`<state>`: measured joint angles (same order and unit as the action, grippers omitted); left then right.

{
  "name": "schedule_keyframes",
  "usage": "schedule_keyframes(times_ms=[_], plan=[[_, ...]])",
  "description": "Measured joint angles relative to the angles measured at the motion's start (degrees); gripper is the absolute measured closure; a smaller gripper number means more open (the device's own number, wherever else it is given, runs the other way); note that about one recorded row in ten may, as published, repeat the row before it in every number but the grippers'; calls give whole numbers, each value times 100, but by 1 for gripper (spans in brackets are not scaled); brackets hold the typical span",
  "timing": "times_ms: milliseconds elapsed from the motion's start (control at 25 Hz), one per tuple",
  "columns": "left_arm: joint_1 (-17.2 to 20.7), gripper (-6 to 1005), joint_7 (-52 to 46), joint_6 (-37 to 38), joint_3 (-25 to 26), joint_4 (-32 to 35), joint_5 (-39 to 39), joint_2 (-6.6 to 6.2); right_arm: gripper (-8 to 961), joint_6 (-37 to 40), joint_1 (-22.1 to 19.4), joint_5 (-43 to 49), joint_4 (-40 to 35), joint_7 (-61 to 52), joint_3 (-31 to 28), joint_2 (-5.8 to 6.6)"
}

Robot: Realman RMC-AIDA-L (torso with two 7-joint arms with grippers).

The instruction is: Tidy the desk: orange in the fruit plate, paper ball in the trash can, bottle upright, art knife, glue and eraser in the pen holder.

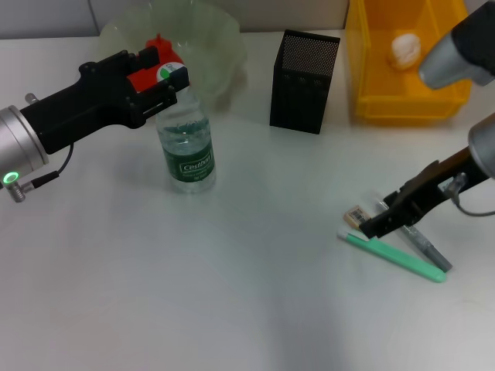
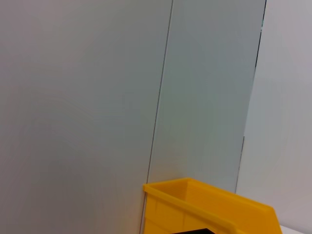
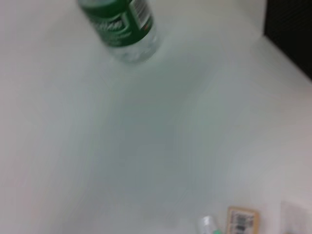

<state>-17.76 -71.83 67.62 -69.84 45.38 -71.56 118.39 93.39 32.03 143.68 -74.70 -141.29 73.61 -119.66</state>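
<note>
The bottle point(image 1: 186, 147) stands upright on the white desk point(image 1: 193, 286), in front of the fruit plate point(image 1: 209, 42); your left gripper point(image 1: 165, 86) reaches in from the left and its jaws are open near the bottle's white-and-green cap point(image 1: 172, 74). You can see the orange point(image 1: 148, 65) behind that gripper, resting in the pale-green plate. To the right of the plate stands the black mesh pen holder point(image 1: 305, 82), and beside it the yellow trash can point(image 1: 387, 77) with the paper ball point(image 1: 405, 49) already inside.

Your right gripper point(image 1: 373, 226) hangs low over the small items at the right of the desk. You cannot tell from these views how far its jaws are parted. Just beside its tip lies the eraser point(image 1: 356, 216), tan with a dark barcode mark. A slim green stick point(image 1: 398, 256) lies flat beneath the gripper, and a grey stick point(image 1: 427, 247) lies near it, pointing toward the desk's right edge.
</note>
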Motion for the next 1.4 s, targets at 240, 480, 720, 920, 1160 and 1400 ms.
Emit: schedule_keyframes(times_ms=[240, 480, 720, 920, 1160, 1400], plan=[[-4, 388, 26, 2, 47, 4, 6, 6, 267, -93, 47, 17, 255, -52, 352, -5], [-8, 388, 39, 6, 85, 5, 20, 9, 276, -171, 61, 75, 434, -104, 444, -5], [-5, 387, 42, 6, 123, 5, 20, 9, 332, -242, 63, 79, 598, -108, 448, -5], [6, 388, 35, 6, 128, 6, 20, 9, 399, -323, 108, 91, 788, -109, 452, 8], [13, 389, 1, 6, 135, 6, 20, 9, 478, -439, 236, 180, 1060, -110, 457, 16], [19, 388, -1, 12, 148, 6, 20, 9, 555, -522, 292, 222, 1076, -176, 618, 18]])
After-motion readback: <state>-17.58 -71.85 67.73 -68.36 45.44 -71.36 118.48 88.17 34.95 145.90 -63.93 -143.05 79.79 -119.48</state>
